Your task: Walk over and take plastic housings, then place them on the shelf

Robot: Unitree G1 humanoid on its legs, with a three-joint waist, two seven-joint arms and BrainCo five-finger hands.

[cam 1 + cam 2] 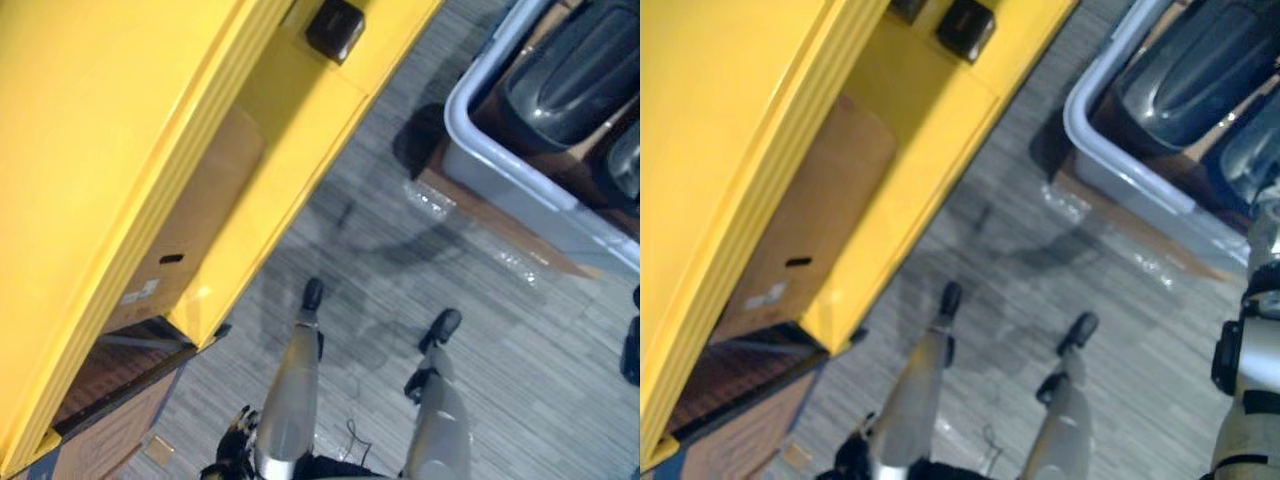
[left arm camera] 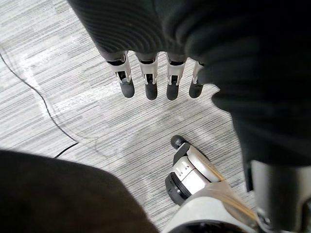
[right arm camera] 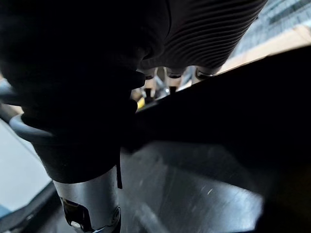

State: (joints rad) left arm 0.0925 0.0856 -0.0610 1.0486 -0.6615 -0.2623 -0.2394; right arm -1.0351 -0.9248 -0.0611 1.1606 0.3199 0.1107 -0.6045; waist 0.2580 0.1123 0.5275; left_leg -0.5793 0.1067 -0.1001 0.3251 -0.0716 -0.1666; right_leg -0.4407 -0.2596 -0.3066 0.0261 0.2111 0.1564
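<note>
Glossy black plastic housings (image 1: 575, 65) lie in the pale grey plastic tub (image 1: 480, 150), well apart from the yellow metal shelf (image 1: 120, 150). The left hand (image 2: 148, 80) hangs straight-fingered and empty. The right hand (image 3: 204, 34) is at a dark edge; I cannot tell its state, so a blind grasp could slip.

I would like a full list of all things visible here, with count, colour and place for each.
shelf: one, yellow, on the robot's left
cardboard box: one, brown, inside the shelf
small block: one, black, on a shelf surface
bin: one, light grey, on the floor ahead right
plastic housings: at least two, dark, in the bin
cardboard sheet: one, brown, under the bin
floor: grey striped carpet
left hand: one, silver fingers straight, above the floor
right hand: one, dark cover, close to one of the plastic housings
</note>
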